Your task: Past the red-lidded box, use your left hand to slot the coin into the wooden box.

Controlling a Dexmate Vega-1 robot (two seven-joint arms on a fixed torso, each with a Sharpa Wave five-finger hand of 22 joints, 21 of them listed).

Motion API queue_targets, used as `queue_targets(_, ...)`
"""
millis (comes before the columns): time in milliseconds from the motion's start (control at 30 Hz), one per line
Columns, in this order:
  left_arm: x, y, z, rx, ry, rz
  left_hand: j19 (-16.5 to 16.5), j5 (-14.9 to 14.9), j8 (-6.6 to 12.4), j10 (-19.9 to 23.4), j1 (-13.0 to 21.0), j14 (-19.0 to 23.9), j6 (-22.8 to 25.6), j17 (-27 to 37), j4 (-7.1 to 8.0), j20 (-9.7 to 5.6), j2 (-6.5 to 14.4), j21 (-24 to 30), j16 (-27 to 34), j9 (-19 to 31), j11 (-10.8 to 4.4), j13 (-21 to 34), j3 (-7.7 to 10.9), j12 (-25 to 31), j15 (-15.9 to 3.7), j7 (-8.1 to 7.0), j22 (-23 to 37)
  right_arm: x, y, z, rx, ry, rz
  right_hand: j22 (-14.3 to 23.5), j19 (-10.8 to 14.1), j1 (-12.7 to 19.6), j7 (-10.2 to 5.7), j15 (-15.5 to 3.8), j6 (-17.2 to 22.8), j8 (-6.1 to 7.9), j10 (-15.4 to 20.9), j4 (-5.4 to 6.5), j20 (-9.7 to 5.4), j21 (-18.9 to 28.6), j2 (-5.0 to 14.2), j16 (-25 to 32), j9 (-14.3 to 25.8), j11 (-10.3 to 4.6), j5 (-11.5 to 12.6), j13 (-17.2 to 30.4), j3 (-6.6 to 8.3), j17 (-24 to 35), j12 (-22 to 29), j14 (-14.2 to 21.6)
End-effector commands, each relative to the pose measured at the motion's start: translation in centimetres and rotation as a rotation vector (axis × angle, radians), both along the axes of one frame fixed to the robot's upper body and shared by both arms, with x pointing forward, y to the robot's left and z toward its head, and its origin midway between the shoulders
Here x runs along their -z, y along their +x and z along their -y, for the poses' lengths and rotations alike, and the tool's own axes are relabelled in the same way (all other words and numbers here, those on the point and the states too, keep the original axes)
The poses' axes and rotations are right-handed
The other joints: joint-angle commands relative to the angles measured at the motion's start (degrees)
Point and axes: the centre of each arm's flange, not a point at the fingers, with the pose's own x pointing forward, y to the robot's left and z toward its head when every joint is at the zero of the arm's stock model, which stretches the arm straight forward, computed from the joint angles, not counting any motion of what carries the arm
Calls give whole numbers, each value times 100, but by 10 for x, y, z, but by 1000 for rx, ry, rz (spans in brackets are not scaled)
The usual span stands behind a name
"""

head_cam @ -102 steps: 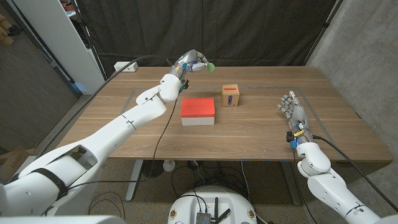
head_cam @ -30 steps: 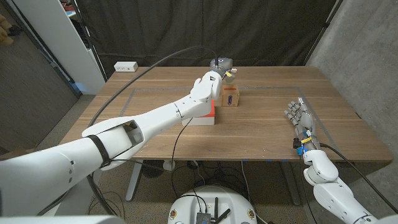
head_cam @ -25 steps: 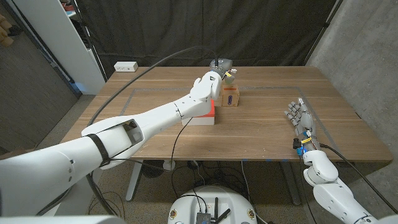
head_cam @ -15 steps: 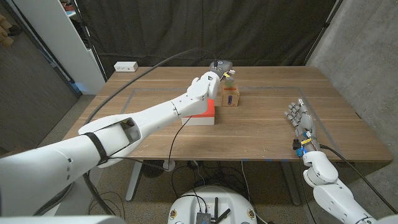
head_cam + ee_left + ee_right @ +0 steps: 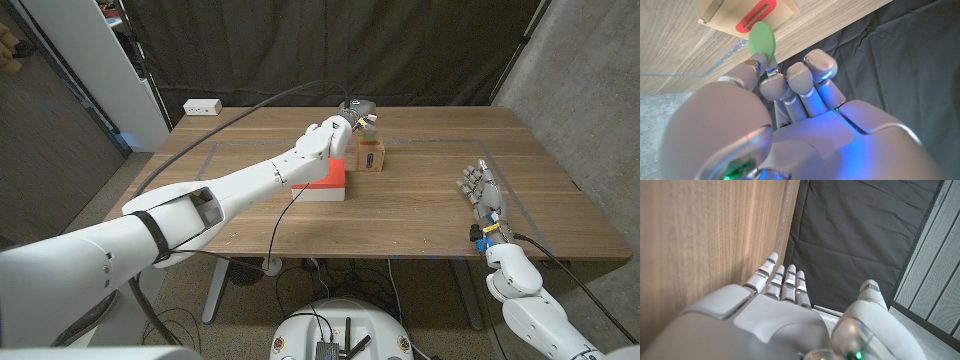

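While no writing shows, left hand (image 5: 790, 100) pinches green coin (image 5: 761, 41) near wooden box (image 5: 747, 15).

the head view looks down from above the near edge of the wooden table (image 5: 400, 215), facing its far edge and taking in the whole top. the left wrist view sits close behind the left hand (image 5: 790, 115), turned over, facing the wooden box (image 5: 747, 15) near the far edge; the head view shares that box (image 5: 371, 155). the right wrist view sits close behind the right hand (image 5: 775, 315), along the table's right edge.
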Motion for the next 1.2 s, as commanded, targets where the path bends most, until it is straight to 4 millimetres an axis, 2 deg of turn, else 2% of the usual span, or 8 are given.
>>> queue_targets(33, 3, 2, 0, 19, 15, 17, 17, 21, 225, -2, 191, 39, 610, 14, 2, -247, 231, -20, 15, 49, -14, 19, 29, 1, 18, 316, 16, 2, 1, -4, -5, 4, -6, 10, 35, 5, -15, 0, 30, -3, -13, -38, 27, 4, 19, 30, 30, -12, -5, 16, 14, 6, -26, 38)
queue_targets(467, 4, 2, -1, 21, 22, 30, 19, 17, 251, 14, 189, 34, 614, 26, -3, -247, 228, -18, 4, 21, -15, -17, 36, -35, 17, 317, 18, 1, 2, -6, -9, 1, -3, 10, 31, 4, -17, -6, 29, -4, -14, -40, 32, 3, 21, 31, 30, 7, -6, 16, 11, 5, -27, 40)
queue_targets(1200, 15, 14, 5, 47, 60, 29, -1, 8, 295, 5, 176, 28, 603, 49, 0, -246, 224, -20, 11, -2, -24, 8, 43, -33, 13, 289, 19, 2, 3, -5, -3, 6, -5, 8, 34, 12, -6, -12, 26, -4, -15, -47, -14, 3, 33, 26, 31, 1, -6, 17, 10, 1, -26, 30)
